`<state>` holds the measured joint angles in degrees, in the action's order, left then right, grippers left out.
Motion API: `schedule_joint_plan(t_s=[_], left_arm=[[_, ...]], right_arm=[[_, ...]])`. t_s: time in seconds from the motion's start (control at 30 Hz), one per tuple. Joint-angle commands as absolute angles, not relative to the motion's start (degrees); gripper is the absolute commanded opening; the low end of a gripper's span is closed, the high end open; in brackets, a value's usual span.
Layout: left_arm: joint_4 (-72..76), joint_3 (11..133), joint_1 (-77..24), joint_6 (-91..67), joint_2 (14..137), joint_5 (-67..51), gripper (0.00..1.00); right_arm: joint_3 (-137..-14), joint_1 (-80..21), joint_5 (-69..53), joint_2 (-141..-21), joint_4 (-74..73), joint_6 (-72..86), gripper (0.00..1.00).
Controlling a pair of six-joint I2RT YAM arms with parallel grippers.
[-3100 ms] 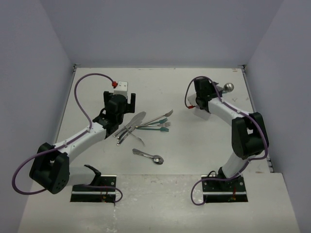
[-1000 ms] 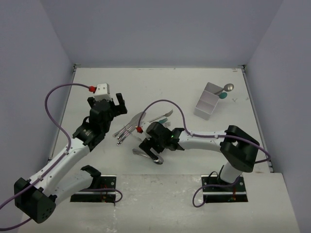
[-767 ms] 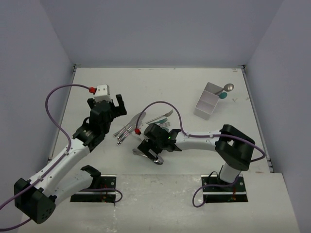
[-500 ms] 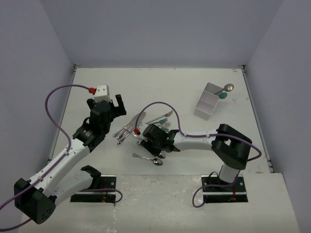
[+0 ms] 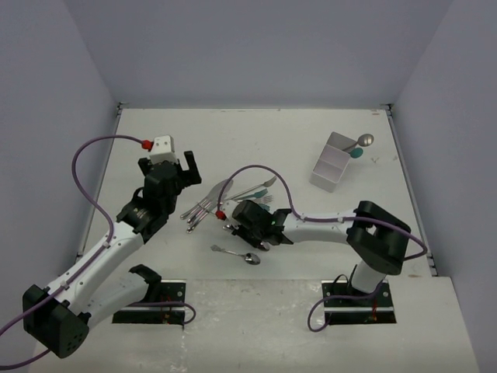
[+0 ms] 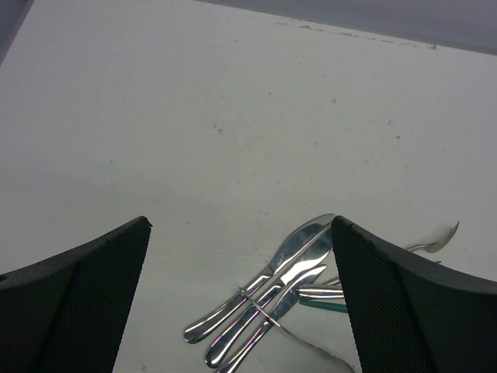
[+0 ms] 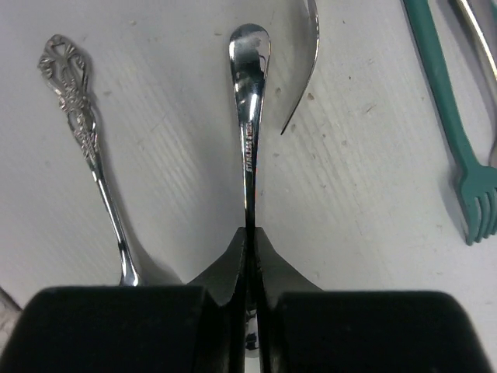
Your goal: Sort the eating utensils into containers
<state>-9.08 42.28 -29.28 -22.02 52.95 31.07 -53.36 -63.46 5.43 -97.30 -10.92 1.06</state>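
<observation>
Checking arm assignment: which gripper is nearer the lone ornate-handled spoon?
Right. The right gripper is just beyond the ornate-handled spoon, shut on a plain silver utensil; the left gripper hangs open farther back and left.

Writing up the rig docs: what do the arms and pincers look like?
The left arm and right arm match: white links, bulky black joint housings, black base plates. A purple cable loops along each, ending in a red connector at the wrist. The left pincer has black fingers with mesh-textured faces; the right pincer looks smooth black.
</observation>
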Motion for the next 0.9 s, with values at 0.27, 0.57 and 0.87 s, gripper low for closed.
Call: schedule_joint_plan(t_s=[0.27, 0.57, 0.87], left_arm=[[-8.87, 43.68, -28.92, -21.01, 52.65, 33.14, 1.0], [-7.91, 43.07, -28.92, -19.07, 50.27, 36.2, 1.0], [-8.79, 42.89, -29.0, -18.46, 51.68, 40.34, 1.0]], right_arm=[[-54.32, -53.04, 9.4, -75.25, -6.25, -21.78, 0.0], [-68.89, -31.67, 20.13, -76.62, -13.25, -62.46, 0.0], [-90.17, -22.33, 34.89, -92.7, -36.64, -75.14, 0.0]])
